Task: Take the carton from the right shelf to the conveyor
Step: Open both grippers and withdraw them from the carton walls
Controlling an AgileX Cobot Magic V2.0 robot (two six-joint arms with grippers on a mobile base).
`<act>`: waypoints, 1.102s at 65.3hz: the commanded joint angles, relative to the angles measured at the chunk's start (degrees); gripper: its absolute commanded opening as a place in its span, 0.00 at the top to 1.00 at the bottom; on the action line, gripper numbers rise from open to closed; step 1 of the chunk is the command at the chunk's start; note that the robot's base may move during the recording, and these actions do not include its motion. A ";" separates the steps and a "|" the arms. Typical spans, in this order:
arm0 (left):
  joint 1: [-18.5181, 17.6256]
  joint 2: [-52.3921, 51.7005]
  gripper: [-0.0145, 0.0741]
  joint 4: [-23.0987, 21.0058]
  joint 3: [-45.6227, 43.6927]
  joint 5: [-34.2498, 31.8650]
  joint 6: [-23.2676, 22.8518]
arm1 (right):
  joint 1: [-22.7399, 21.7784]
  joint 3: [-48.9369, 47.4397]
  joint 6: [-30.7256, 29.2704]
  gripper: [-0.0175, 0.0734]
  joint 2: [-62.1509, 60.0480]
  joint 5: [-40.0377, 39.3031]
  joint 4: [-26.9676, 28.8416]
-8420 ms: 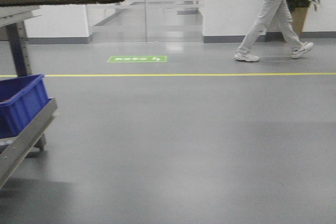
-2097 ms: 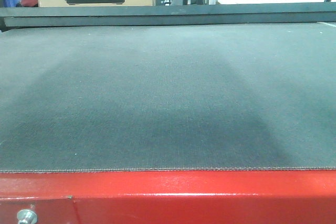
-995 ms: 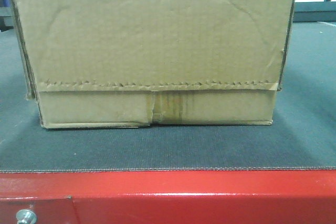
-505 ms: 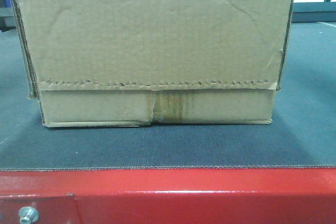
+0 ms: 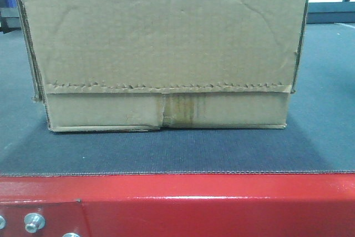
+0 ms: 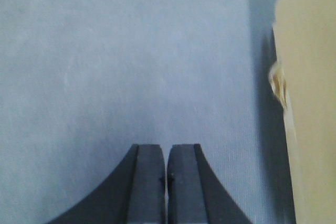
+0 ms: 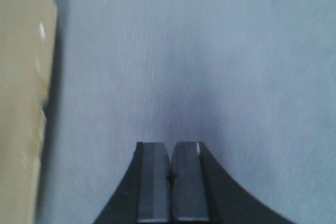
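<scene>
Carton (image 5: 166, 48) sits flat on conveyor belt (image 5: 177, 151), between my arms. Left gripper (image 6: 165, 182) and right gripper (image 7: 170, 182) both pinched closed, empty, each just outside a carton side; I'd back straight off.

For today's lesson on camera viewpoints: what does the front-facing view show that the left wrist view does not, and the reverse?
Only the front-facing view shows the whole creased front of the carton, with its jagged flap line and stained seam, the red frame with its silver bolts, and the background beyond the belt. Only the left wrist view shows the left gripper, its fingers closed together on nothing, beside the carton and apart from it. Both show the carton resting on the conveyor belt.
</scene>
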 commanded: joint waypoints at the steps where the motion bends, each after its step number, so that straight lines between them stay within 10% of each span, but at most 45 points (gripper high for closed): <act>1: 0.17 -5.78 0.82 -0.19 6.04 -5.82 0.06 | 0.00 7.22 -0.68 0.89 -5.61 -6.51 -0.43; 29: 0.17 -35.18 0.82 0.39 24.17 -15.10 0.06 | 0.00 34.11 -4.40 0.89 -41.54 -22.10 -0.43; 72: 0.17 -47.65 0.82 0.39 25.23 -13.40 0.06 | 0.00 36.88 -4.67 0.89 -66.59 -22.18 -0.32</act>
